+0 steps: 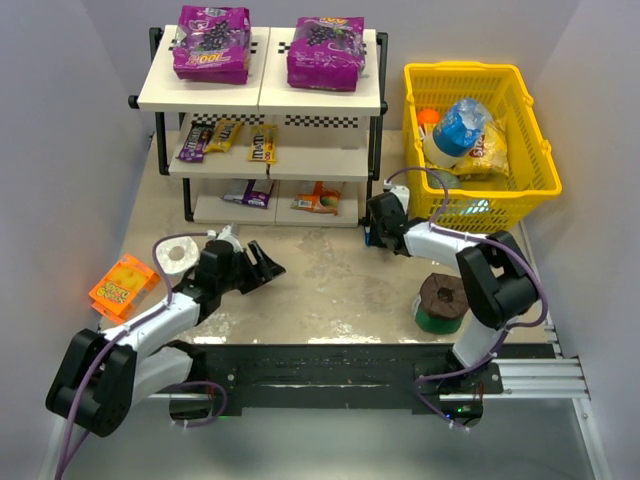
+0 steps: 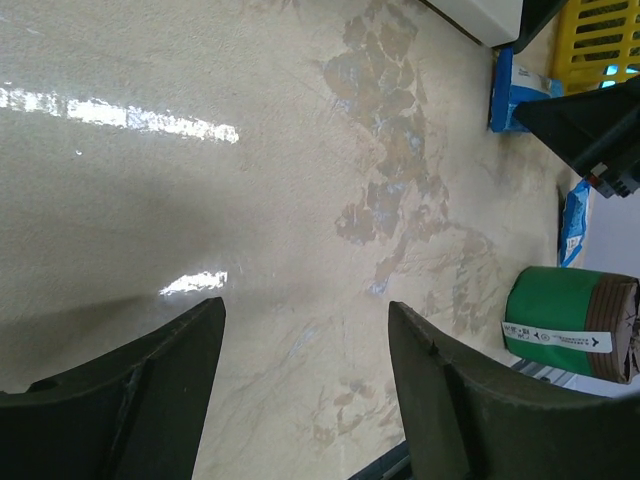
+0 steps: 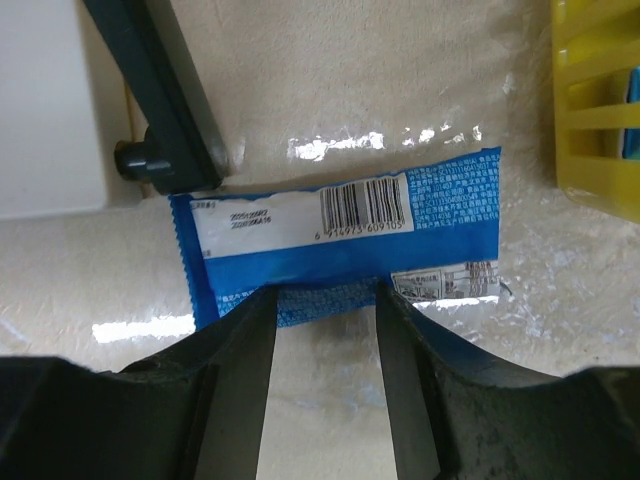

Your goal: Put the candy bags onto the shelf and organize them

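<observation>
R end effector sat right over the blue packet, which lay flat on the worktop in the gap btwn the shelf front-right leg and the yellow basket. In the R wrist view the packet was at 12 o'clock from the tips and touching them, long axis running 9 to 3, barcode side up. The jaws' closing line also ran 9 to 3, i.e. along the packet, not across it. So the fingers stood on its near long edge w/ a short strip of blue film btwn them. Jaws approx half apart; couldn't tell whether the film was pinched or only pressed

L end effector was partly open w/ nothing in it and well apart from the packet, which lay at about 2 o'clock from it in the top view. R arm was plainly the nearer one

Judgement: the lift depended on bunching that soft edge, then carrying toward 11 o'clock, where the shelf stood. The leg just beside the packet's 9 o'clock end looked like the snag risk
</observation>
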`<state>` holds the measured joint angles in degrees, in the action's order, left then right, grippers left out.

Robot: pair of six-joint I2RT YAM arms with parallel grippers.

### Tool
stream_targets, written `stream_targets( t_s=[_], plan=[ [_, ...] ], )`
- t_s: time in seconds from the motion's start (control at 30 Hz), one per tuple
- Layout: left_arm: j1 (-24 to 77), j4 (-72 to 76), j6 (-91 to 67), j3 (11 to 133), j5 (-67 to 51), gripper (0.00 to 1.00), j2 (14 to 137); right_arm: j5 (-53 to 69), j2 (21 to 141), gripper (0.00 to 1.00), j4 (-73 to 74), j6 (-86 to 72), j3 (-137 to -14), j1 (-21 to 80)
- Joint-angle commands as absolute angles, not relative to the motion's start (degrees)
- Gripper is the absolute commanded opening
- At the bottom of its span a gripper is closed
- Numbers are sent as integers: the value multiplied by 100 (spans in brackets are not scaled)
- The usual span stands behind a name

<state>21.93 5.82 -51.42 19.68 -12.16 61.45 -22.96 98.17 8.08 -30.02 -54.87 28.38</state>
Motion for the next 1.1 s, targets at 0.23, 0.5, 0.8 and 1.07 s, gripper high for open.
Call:
stream_targets(
  t_s=[0.23, 0.5, 0.8, 1.07],
  plan=[
    [2382, 1125, -5159, 1881, -1362, 71, 6425, -1996, 10117, 44, 677, -3111, -5520, 3023],
    [2548, 1318, -5221, 1898, -1362, 70, 6627, -1126, 9502, 38, 887, -2997, -5159, 3655],
    [2856, 1669, -5326, 2021, -1318, 70, 7092, -1350, 8043, 41, 1616, -3181, -5053, 3920],
    [3155, 1925, -5431, 2311, -1292, 70, 7576, -2715, 8507, 48, 2136, -3296, -5738, 3377]
  ],
)
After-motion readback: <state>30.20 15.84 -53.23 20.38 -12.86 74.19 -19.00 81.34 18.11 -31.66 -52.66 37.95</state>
